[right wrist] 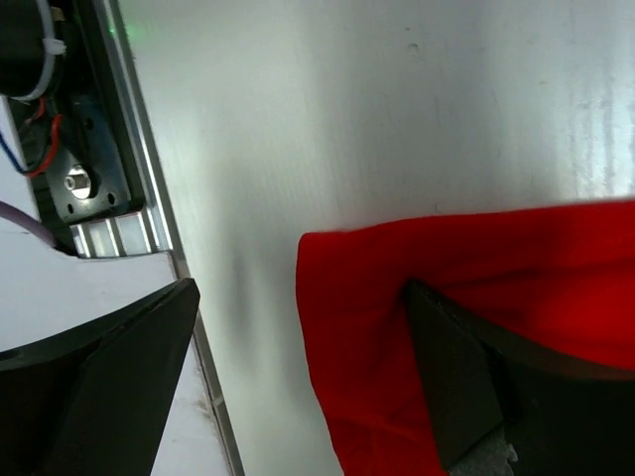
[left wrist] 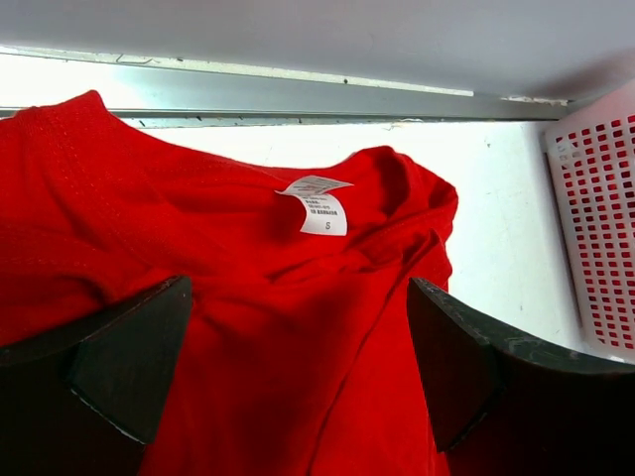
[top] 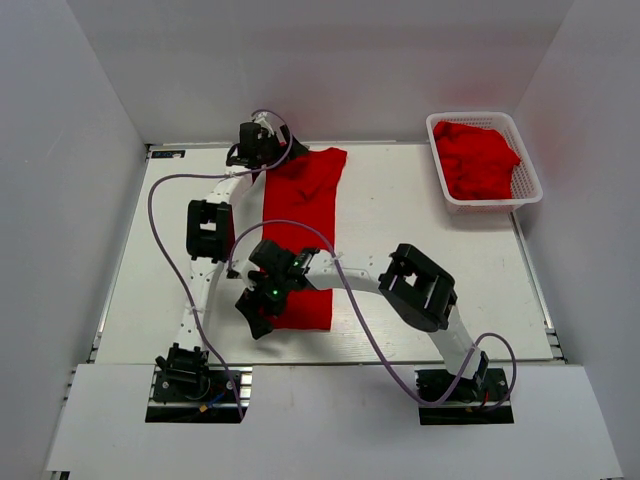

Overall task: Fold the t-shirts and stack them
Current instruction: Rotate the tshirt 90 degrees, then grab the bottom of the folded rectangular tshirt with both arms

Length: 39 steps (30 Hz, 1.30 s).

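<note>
A plain red cloth t-shirt (top: 305,200), folded into a long strip, lies on the white counter (top: 420,240), reaching from its far edge toward the near edge. The left gripper (left wrist: 298,362) hangs wide open over the collar (left wrist: 372,174). The right gripper (right wrist: 298,382) stands wide open astride the near corner. More crumpled red t-shirts (top: 480,160) fill the white plastic lattice basket (top: 437,150) at far right.

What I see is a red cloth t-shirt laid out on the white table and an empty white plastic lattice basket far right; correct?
Not empty: the white plastic lattice basket holds crumpled red cloth t-shirts, as the top external view shows. The other red cloth t-shirt does lie laid out on the white table.
</note>
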Each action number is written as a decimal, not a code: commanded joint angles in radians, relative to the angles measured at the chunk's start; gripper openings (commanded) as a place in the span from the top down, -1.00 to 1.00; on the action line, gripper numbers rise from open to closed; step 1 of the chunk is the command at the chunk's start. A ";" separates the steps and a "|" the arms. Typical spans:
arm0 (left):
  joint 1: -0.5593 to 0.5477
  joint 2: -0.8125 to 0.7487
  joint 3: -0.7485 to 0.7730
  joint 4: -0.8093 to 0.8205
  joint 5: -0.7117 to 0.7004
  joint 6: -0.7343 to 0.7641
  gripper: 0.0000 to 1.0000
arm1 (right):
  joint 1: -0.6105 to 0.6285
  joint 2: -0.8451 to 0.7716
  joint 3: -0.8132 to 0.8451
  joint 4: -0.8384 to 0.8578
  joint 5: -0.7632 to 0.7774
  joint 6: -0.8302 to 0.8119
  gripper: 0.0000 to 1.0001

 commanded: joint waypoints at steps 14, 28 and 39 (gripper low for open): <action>0.021 -0.563 -0.024 -0.177 -0.226 0.227 -1.00 | -0.001 -0.295 0.094 -0.152 0.235 -0.039 -0.81; -0.012 -1.414 -1.093 -0.731 -0.440 0.236 -1.00 | -0.058 -0.737 -0.400 -0.192 0.677 0.293 -0.81; -0.112 -1.827 -1.719 -0.812 -0.231 0.096 -1.00 | -0.041 -0.841 -0.686 -0.066 0.680 0.069 -0.81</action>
